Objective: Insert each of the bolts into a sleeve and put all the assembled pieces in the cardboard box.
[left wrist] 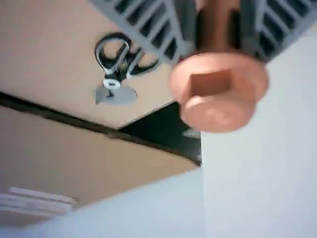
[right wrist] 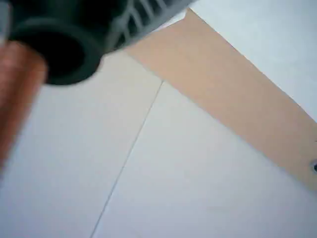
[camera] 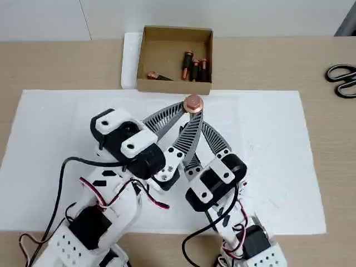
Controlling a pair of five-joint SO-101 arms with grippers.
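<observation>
Near table (camera: 55, 61) far edge, just short of box (camera: 175, 86): left jaws clenched on bolt (left wrist: 218, 89), right jaws grasping sleeve (right wrist: 62, 54); ends facing, likely for insertion, box handy.

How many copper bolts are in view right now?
5. One bolt is held in jaws over the paper; one lies left in the cardboard box; three bunch at its right. That cluster overlaps, so others may be hidden.
</observation>
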